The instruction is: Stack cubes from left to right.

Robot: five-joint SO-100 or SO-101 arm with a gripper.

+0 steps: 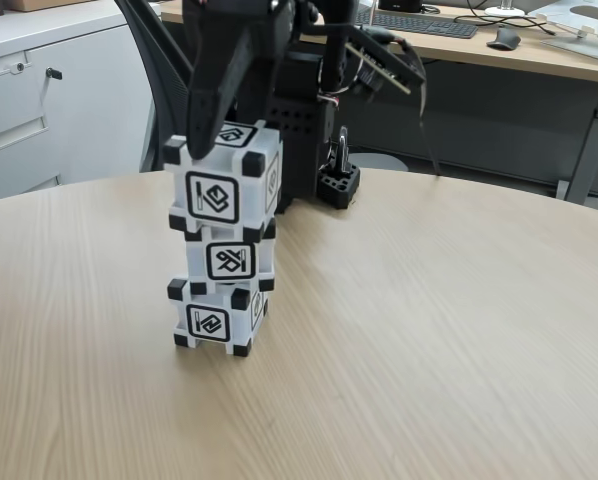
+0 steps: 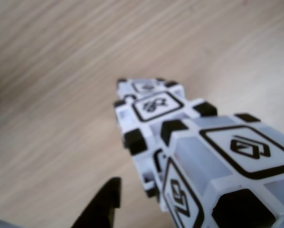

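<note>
Three cubes stand in one column on the round wooden table [image 1: 429,330]. In the fixed view the bottom cube [image 1: 217,320] rests on the table, the middle cube [image 1: 229,262] sits on it, and the top cube [image 1: 229,185] sits on the middle one, shifted slightly and turned a little out of line with those below.

The black gripper [image 1: 211,125] comes down from above onto the top cube. One dark finger [image 1: 217,95] lies against the cube's upper left corner as that view shows it; the other finger is hidden, but the gripper is open and does not clamp the cube.

In the wrist view the top cube [image 2: 227,175] lies directly beside the gripper, to the right of one black fingertip [image 2: 106,202], with the middle cube [image 2: 154,111] and bottom cube [image 2: 144,86] beyond it, further below.

Behind the arm, an office chair [image 1: 159,70] and a desk with a keyboard [image 1: 419,22] stand well apart from the stack.
</note>
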